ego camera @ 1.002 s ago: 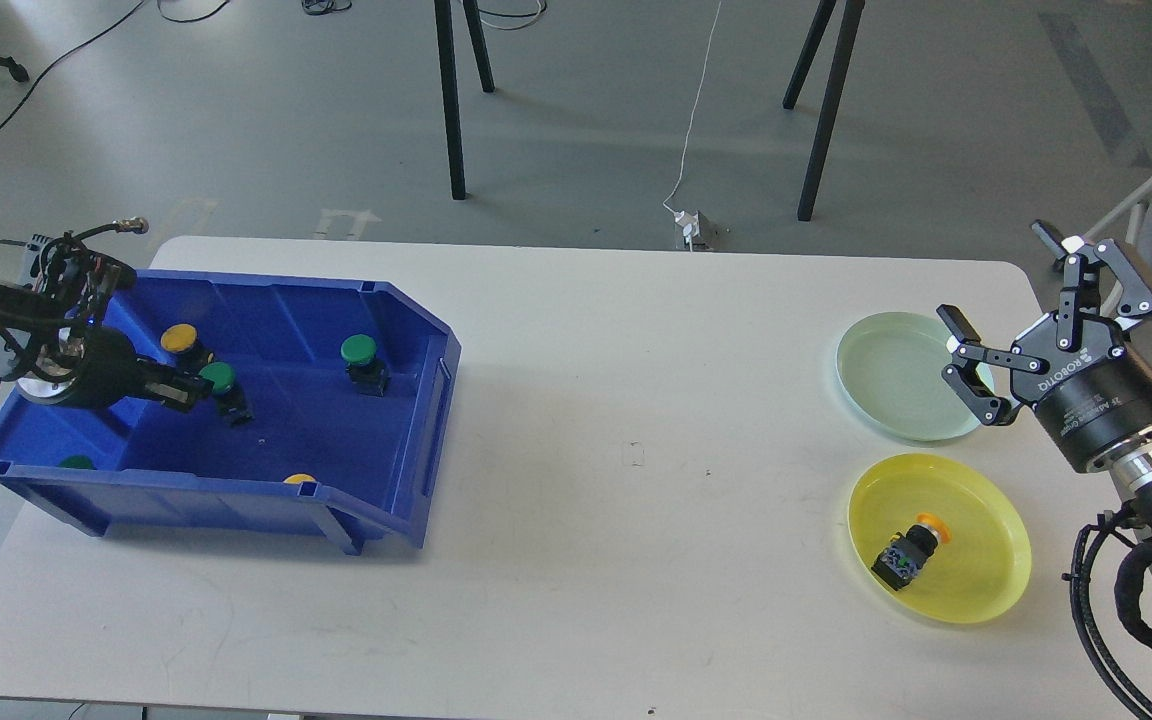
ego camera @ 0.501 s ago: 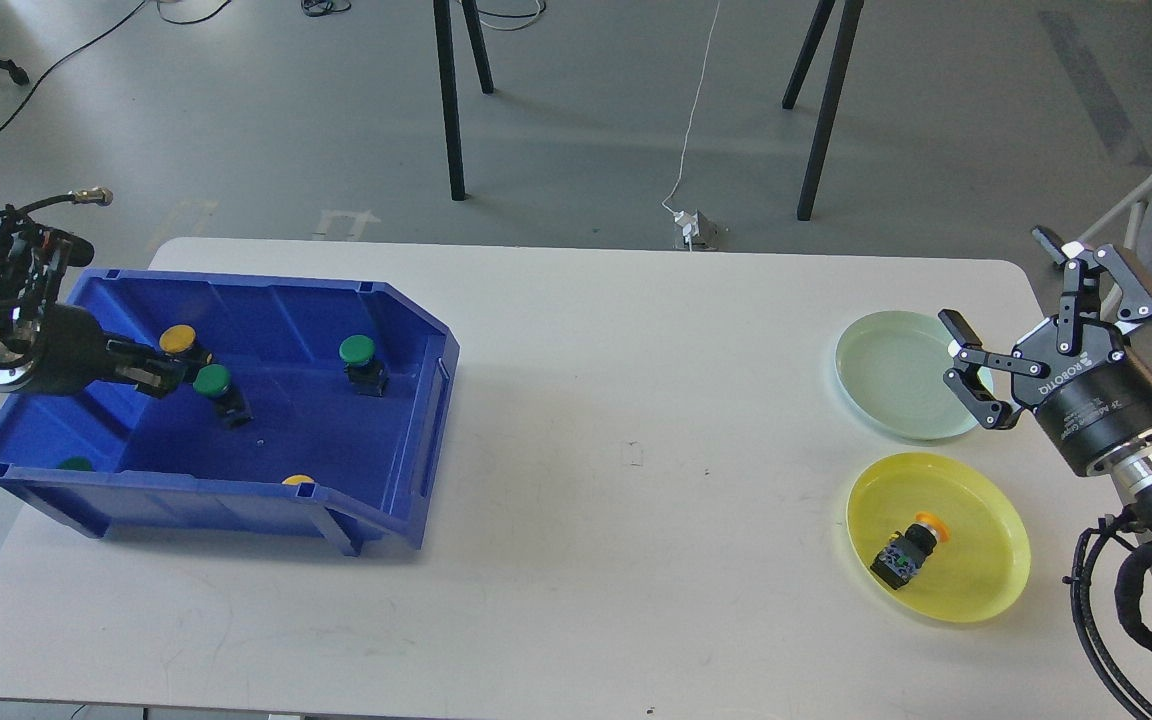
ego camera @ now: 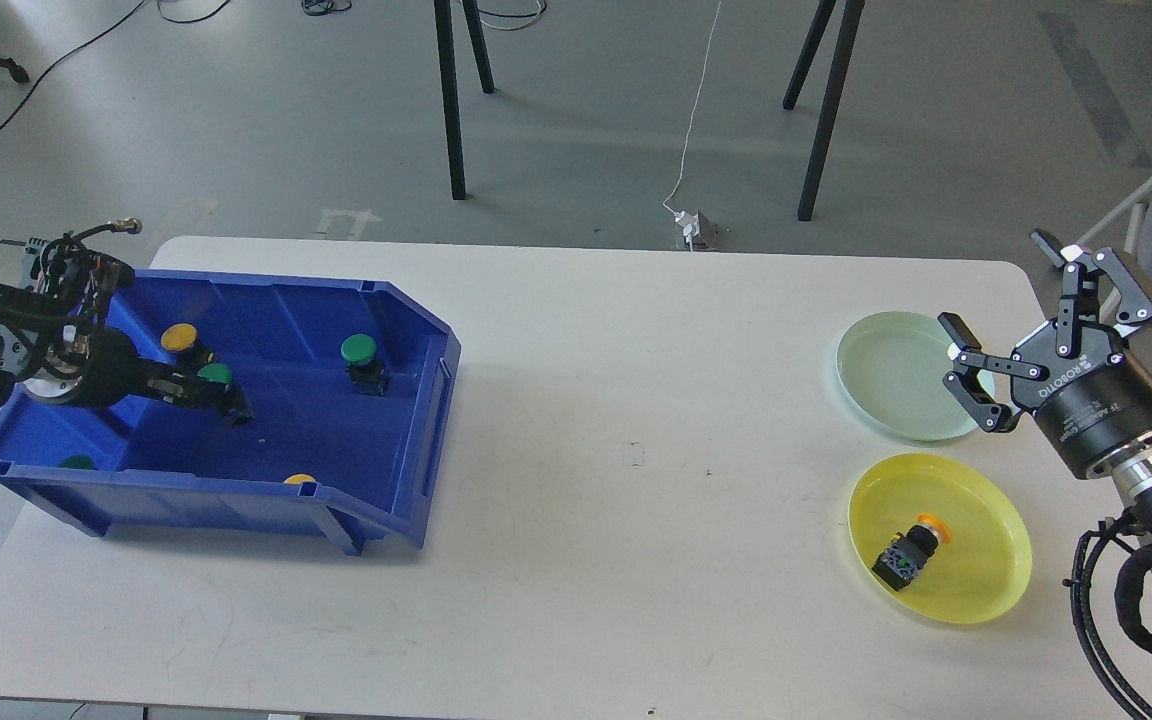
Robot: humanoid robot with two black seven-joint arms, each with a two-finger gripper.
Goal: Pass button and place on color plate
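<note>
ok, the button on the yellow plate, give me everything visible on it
The button is one piece: a black boxy body with speckled markings and an orange-yellow cap at its upper right end. It lies on its side, tilted diagonally, inside the yellow plate, resting on the plate's floor near the middle. Nothing else touches it; neither gripper is at it.

green button [ego camera: 216,376] in bin, yellow plate [ego camera: 986,590]
</note>
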